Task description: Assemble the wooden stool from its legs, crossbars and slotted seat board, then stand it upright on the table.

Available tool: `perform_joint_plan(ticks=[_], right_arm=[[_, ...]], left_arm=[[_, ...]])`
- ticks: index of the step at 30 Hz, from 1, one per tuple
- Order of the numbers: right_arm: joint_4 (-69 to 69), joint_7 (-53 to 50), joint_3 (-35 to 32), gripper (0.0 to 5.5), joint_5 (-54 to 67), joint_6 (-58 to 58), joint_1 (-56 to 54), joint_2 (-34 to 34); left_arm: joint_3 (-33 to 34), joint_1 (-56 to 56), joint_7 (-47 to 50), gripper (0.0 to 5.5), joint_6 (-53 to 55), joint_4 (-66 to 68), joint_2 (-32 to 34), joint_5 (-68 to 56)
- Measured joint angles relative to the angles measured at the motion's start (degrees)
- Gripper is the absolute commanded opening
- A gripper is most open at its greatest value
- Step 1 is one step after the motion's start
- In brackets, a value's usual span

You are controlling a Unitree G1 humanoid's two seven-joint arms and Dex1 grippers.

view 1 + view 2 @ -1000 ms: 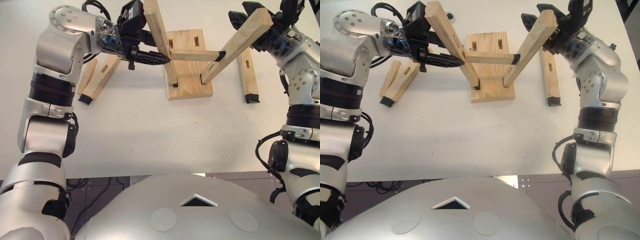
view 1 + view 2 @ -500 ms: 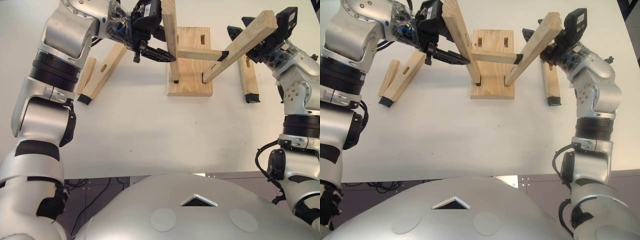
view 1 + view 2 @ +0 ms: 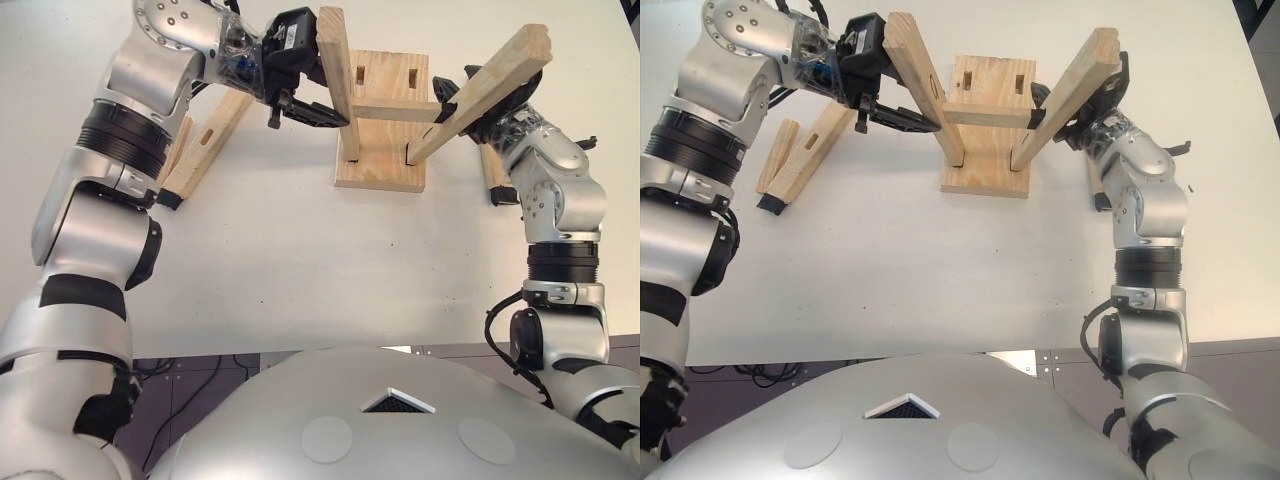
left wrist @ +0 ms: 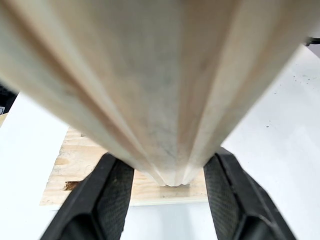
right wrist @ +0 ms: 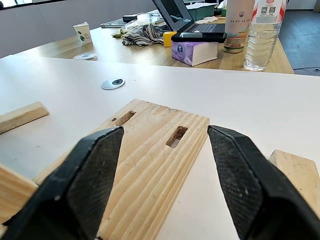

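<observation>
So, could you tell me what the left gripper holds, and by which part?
The left gripper clamps the left stool leg near its crossbar joint.

The seat board, at twelve o'clock on the table, is pale bare wood, matt and unvarnished, with straight grain lines and slightly rough slot edges. The left leg, the right leg and the crossbar between them are the same light wood. So are the loose legs at ten o'clock and the single leg at two o'clock. Matt black caps cover the leg ends. The table is white and smooth with a faint sheen. The fingers of the left gripper and those of the right gripper are black, matt and finely grained.
</observation>
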Motion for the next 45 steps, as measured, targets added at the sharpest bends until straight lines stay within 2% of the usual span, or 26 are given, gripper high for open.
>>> perform_joint_plan(ticks=[4,6,9,13,14,16,18,24,26,31,33,36,40,42,45], right_arm=[[-0.12,-0.06,-0.01,3.11,0.00,-0.02,0.14,-0.01],[-0.51,-0.35,0.01,3.11,-1.21,-1.72,0.44,-0.10],[-0.82,0.01,1.03,3.11,-4.68,-4.95,2.67,-0.83],[-0.79,1.37,0.87,3.11,-6.50,-6.01,4.24,-2.97],[-0.81,1.51,0.64,3.11,-6.54,-6.12,4.24,-2.95],[-1.36,2.64,0.77,3.11,-6.66,-6.16,4.71,-2.97],[-2.70,3.82,1.79,3.11,-9.07,-7.53,7.07,-5.41],[-3.02,5.00,6.34,3.11,-14.51,-9.37,9.89,-7.11],[-2.88,5.06,9.40,3.11,-17.63,-9.11,11.73,-7.27],[-9.26,8.34,14.79,3.11,-20.05,-5.36,15.26,-8.19],[-16.64,11.74,17.86,3.11,-17.64,-1.35,17.91,-8.97],[-26.82,15.16,21.22,3.11,-12.25,6.47,21.95,-8.89],[-36.31,18.69,22.71,3.11,-3.74,11.90,22.55,-6.99],[-36.16,18.94,22.30,3.11,-3.75,11.91,21.97,-7.39],[-34.18,20.29,17.12,3.11,-4.26,10.89,19.21,-12.90]], left_arm=[[-0.11,0.58,-0.02,2.01,-0.27,0.10,-0.01,-0.06],[0.48,1.68,0.22,2.01,3.14,-2.46,0.44,-0.19],[2.25,5.22,0.26,2.01,9.95,-10.31,3.73,-1.19],[4.24,11.11,-0.53,2.01,12.49,-19.82,9.78,-3.39],[4.68,12.33,-0.60,2.38,12.66,-21.18,10.93,-3.80],[3.49,14.59,-2.68,2.62,14.73,-21.41,13.95,-0.23],[1.00,21.61,-3.94,2.98,17.54,-16.46,14.81,3.61],[5.43,19.98,-2.54,3.90,17.86,-13.82,12.26,6.57],[5.09,20.38,-0.18,3.90,16.73,-12.59,10.73,9.53],[3.04,19.72,11.91,3.90,5.09,-4.15,4.63,19.32],[4.05,19.40,16.15,3.90,0.78,-1.66,0.93,20.38],[6.65,18.32,20.98,3.90,-3.84,3.56,-1.25,21.27],[10.49,16.37,27.27,3.90,-10.91,13.33,-5.48,21.98],[11.41,14.82,31.08,3.90,-14.35,18.03,-7.39,23.13],[13.17,12.23,34.15,3.90,-16.95,23.85,-6.75,25.05]])
